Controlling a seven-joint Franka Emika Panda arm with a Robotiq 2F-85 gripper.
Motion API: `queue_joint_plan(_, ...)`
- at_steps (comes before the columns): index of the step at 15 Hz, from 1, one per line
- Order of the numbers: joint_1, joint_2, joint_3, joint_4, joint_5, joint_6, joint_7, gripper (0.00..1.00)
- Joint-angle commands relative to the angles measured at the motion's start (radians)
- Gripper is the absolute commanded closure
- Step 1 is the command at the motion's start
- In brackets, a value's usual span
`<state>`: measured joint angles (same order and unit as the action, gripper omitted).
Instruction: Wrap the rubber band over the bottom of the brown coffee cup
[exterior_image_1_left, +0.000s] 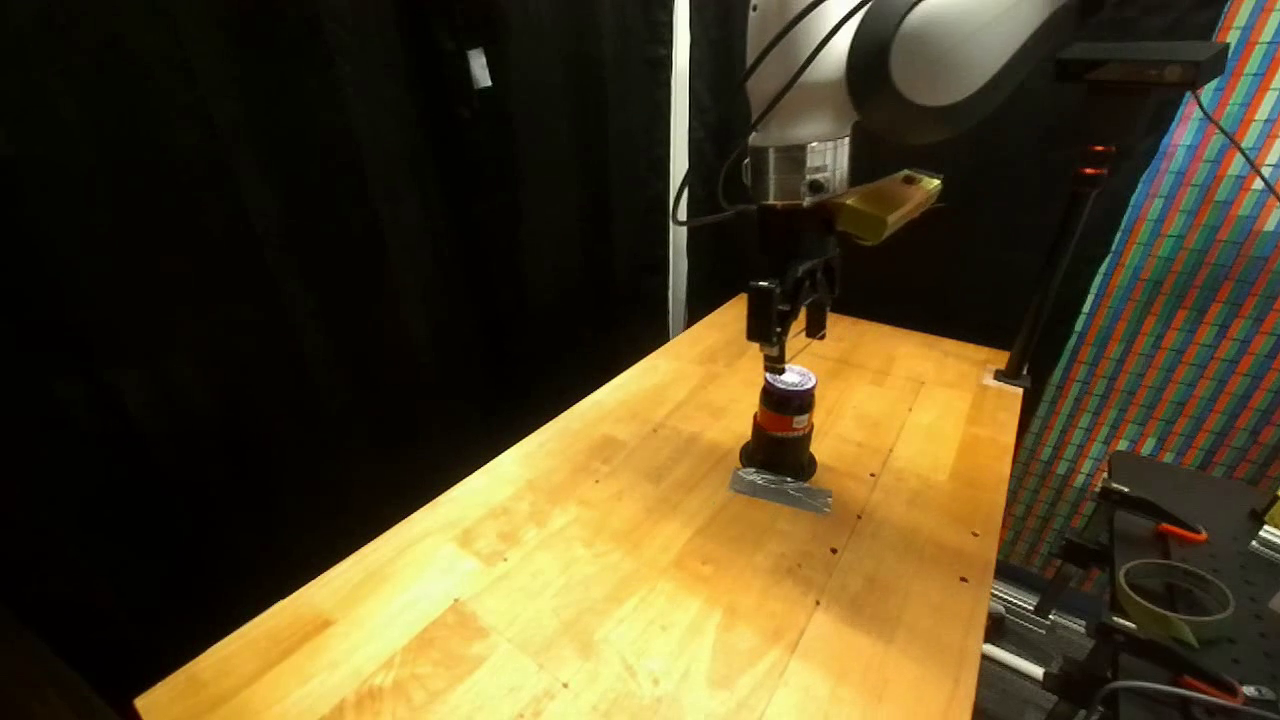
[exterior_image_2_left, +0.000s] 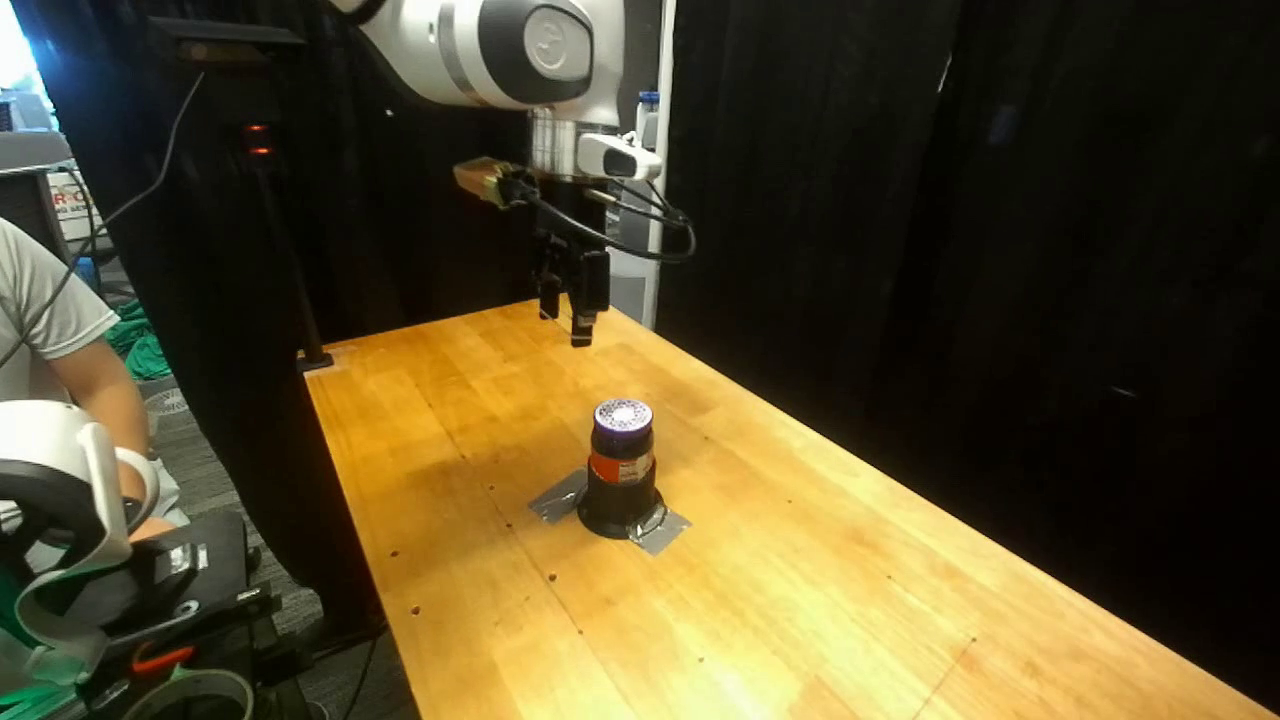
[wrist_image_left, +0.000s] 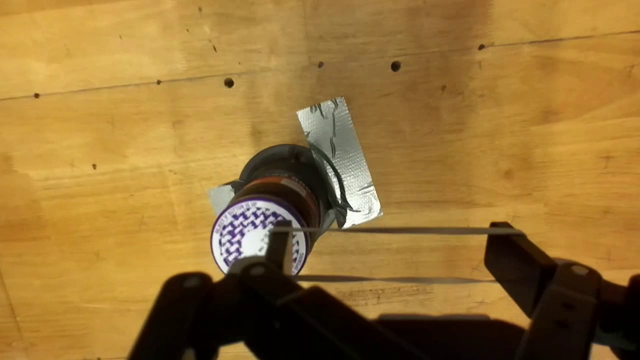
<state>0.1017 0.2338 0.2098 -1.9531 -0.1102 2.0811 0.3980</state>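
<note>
The brown coffee cup (exterior_image_1_left: 787, 405) is a short dark jar with a reddish-orange band and a white-and-purple top. It stands upright in a black round base (exterior_image_2_left: 612, 508) on the wooden table. It also shows in the wrist view (wrist_image_left: 250, 212) and in an exterior view (exterior_image_2_left: 622, 450). My gripper (wrist_image_left: 391, 232) is open, with the rubber band (wrist_image_left: 415, 231) stretched around its two fingers as a loop. The gripper (exterior_image_2_left: 566, 328) hangs higher than the cup and apart from it. In the wrist view the left finger overlaps the cup's top, and the loop's middle lies to the cup's right.
Grey tape (wrist_image_left: 345, 155) holds the base to the table (exterior_image_1_left: 600, 560). A stand (exterior_image_1_left: 1015, 375) is fixed at a table corner. A side cart with a tape roll (exterior_image_1_left: 1175, 597) is beside the table. A person (exterior_image_2_left: 60, 310) sits beyond the table edge.
</note>
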Motion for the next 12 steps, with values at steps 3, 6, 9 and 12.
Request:
queue_joint_plan(3,0.054,0.194,-0.088,0.235,0.002,-0.1,-0.054,0.0)
queue_joint_plan(6,0.06,0.235,-0.117,0.288,0.0,-0.152,-0.068,0.0)
queue_joint_plan(9,0.055,0.259,-0.139,0.321,0.004,-0.185,-0.078,0.0)
queue_joint_plan(12,0.051,0.282,-0.156,0.339,0.005,-0.196,-0.092,0.0)
